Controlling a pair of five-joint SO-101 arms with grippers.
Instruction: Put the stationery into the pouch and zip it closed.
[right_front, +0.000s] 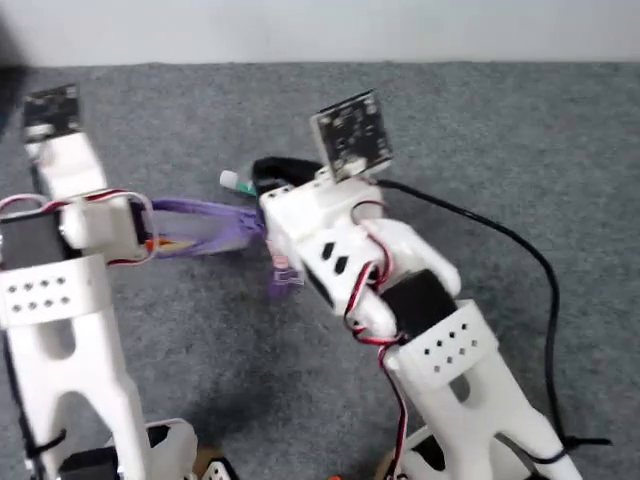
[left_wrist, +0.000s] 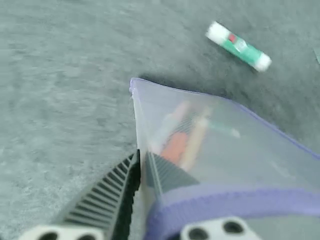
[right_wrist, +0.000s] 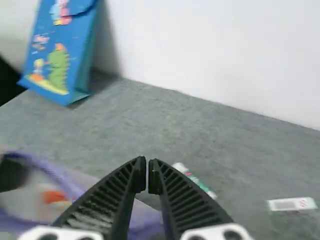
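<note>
One glue stick (left_wrist: 239, 46) lies on the carpet (left_wrist: 60, 75) just beyond the pouch (left_wrist: 225, 150), which the left gripper (left_wrist: 143, 167) pinches by its edge, so the right gripper (right_wrist: 147, 172), jaws together and empty, should open wide before descending squarely across it.

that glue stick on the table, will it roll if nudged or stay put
Probably rolls: the glue stick is a round tube lying on its side. The fuzzy grey table would likely stop it soon. Its smooth hard shell may be slippery to pinch.
</note>
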